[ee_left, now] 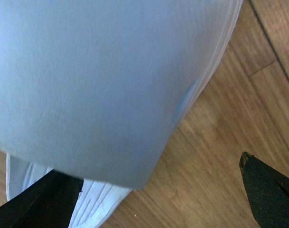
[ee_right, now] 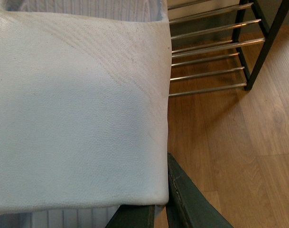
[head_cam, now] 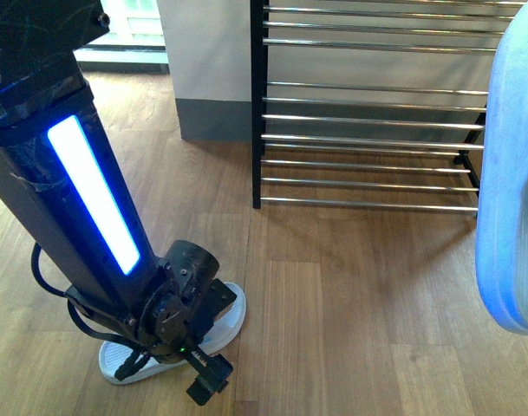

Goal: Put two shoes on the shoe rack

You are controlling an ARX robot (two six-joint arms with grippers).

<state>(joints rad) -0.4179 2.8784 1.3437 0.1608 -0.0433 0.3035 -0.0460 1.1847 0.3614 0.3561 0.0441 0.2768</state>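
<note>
One pale blue slide [head_cam: 511, 173] hangs in the air at the right, near the shoe rack [head_cam: 257, 104] but off its rods. The right gripper [ee_right: 162, 199] is clenched on the strap's edge. The other slide [head_cam: 229, 312] lies on the wood floor [head_cam: 350, 312] at the lower left, well apart from the rack. The left gripper [ee_left: 161, 168] is spread wide over it, one finger at the strap's edge over the ribbed footbed and the other above bare floor.

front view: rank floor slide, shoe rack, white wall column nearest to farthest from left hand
1. floor slide, directly under the left hand
2. shoe rack, ahead and to the right
3. white wall column, farther back, left of the rack
</note>
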